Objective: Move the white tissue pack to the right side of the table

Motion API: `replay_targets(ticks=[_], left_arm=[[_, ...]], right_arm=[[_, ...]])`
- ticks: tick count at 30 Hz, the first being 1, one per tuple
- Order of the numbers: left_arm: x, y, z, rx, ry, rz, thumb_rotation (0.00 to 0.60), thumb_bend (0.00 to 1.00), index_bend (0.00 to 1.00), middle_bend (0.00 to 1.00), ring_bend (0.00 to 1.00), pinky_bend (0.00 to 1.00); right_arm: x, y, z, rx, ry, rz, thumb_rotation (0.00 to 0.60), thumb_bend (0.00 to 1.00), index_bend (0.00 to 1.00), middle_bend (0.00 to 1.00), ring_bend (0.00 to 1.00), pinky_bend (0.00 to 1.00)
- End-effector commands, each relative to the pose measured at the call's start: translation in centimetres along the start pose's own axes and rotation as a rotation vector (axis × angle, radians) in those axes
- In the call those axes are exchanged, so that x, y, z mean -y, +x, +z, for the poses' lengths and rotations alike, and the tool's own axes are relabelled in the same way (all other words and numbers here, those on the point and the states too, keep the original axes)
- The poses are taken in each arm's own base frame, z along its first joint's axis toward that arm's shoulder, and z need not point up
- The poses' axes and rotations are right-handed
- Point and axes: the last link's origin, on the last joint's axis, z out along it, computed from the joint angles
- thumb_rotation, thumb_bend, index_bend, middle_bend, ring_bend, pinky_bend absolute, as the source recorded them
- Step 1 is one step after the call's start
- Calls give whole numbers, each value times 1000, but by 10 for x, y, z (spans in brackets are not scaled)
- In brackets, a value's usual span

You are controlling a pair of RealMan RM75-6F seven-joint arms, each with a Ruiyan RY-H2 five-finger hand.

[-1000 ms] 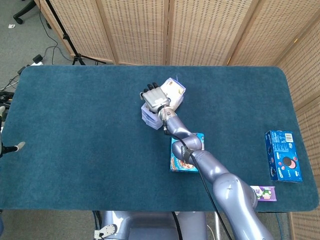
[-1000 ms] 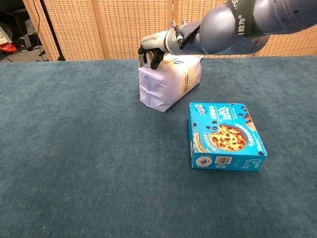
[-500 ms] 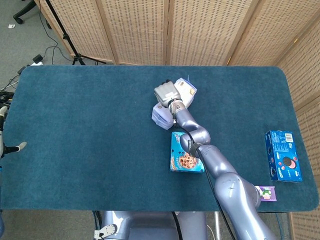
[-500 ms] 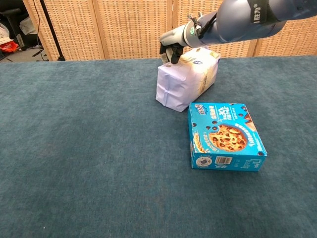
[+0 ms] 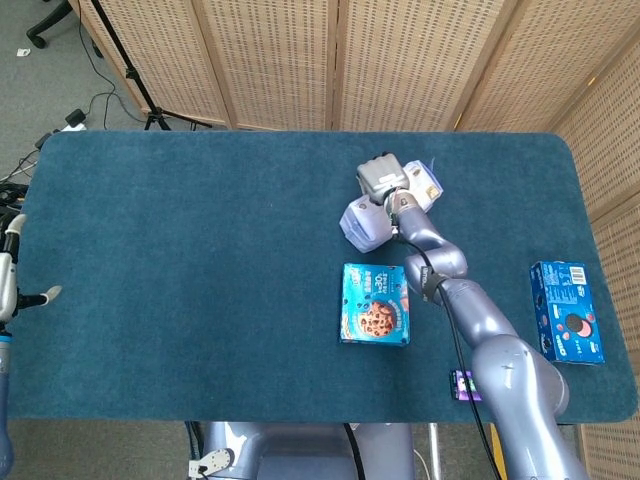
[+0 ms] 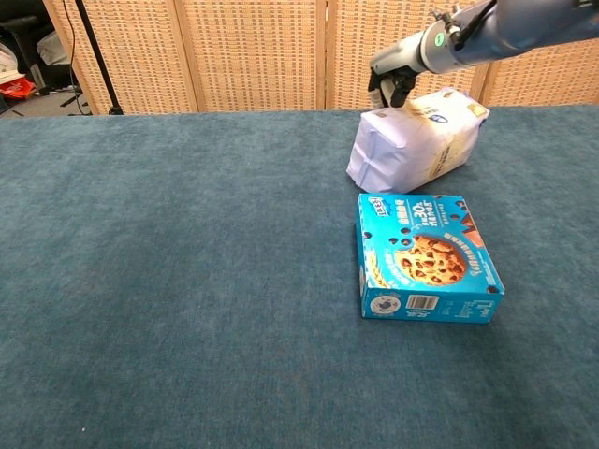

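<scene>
The white tissue pack (image 5: 372,218) (image 6: 412,140) sits on the blue tabletop (image 5: 200,260) toward the far edge, somewhat right of the middle, with its long side slanting toward the far right corner. The right hand (image 5: 380,180) (image 6: 393,77) lies over its top at the left end and touches the wrapping; its fingers curl down over the pack's far side, where neither view shows whether they truly grip it, so I cannot tell if the pack is held or only pressed. In the head view the hand and forearm cover much of the pack's top. Just nearer the front edge, apart from the pack, lies a blue cookie box (image 5: 375,317) (image 6: 423,257), flat, picture side up. A second blue box (image 5: 566,311) lies by the right edge, and a small purple packet (image 5: 467,385), half hidden behind the right arm, lies near the front edge. The left hand (image 5: 12,265) shows only at the picture's left margin, off the table, too cut off to read.
</scene>
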Motion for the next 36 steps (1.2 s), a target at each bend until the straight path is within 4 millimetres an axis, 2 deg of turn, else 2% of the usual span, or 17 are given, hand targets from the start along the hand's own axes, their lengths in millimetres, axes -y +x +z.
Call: replay_targets(ticks=[1,7,14,23,36], left_arm=[[-2,0,0,-2,-7,2,600,0,0,0,0,0],[-5,-2,-3,3,-23,4,600,0,0,0,0,0],[-8,-2,-6,5,-38,4,600,0,0,0,0,0],[-7,0,-8,-4,-42,-8,600,0,0,0,0,0],[-7,0,-8,3,-48,-10,600,0,0,0,0,0]], right_arm=[[-22,-7,-5,31,-28,5,600,1000,490,416,236,150],[-51,-16,-17,75,-51,-4,600,1000,496,420,236,153],[-71,-28,-34,112,-41,-47,600,1000,499,423,237,155],[-73,-36,-61,141,15,-50,600,1000,499,423,238,162],[-61,-37,-105,159,116,-97,600,1000,499,423,241,171]])
